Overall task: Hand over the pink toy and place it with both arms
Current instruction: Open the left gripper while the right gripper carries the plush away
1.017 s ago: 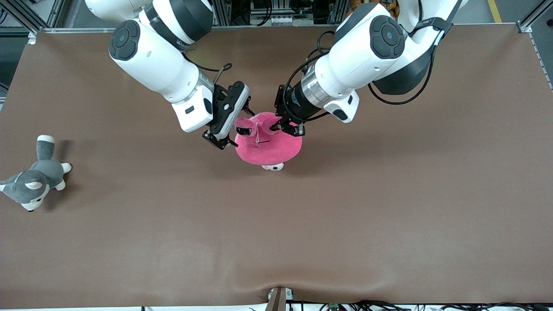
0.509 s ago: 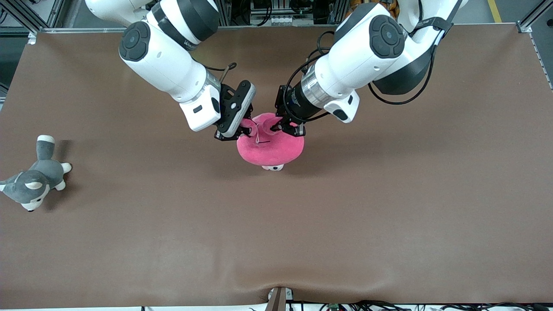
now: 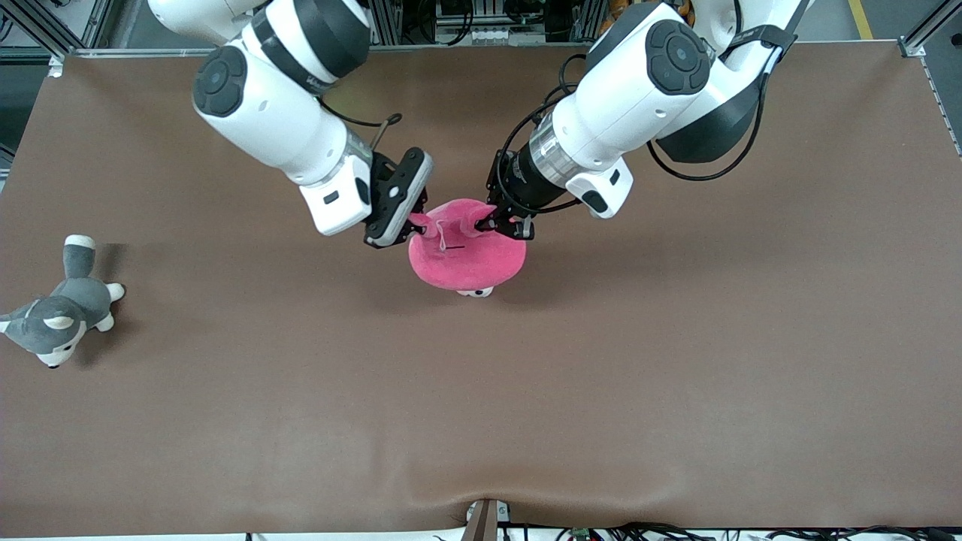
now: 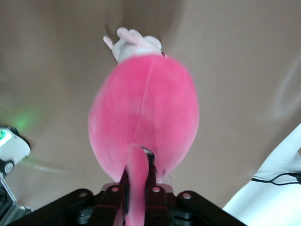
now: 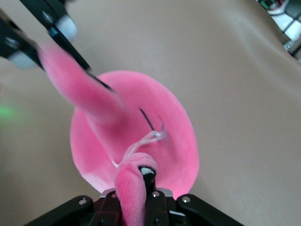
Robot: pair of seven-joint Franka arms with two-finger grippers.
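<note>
Both tools are clamped on the pink toy (image 3: 466, 255) right now — right tool (image 3: 415, 222) on one ear, left tool (image 3: 502, 224) on the other, with the toy hanging over mid-counter (image 3: 676, 361). I'd have just one side let go slowly so the plush doesn't swing — there's a little pale plush (image 3: 476, 291) right under it.

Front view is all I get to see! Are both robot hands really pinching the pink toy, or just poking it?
Observer: Really pinching. In the left wrist view, the left gripper is shut on one floppy ear of the pink toy.
Operator: And the other hand?
Observer: The right wrist view shows the right gripper shut on the other ear.
Operator: What is the white bit peeking out under the toy?
Observer: The left wrist view shows a small pale pink-and-white plush beside the toy, mostly hidden in your view.
</note>
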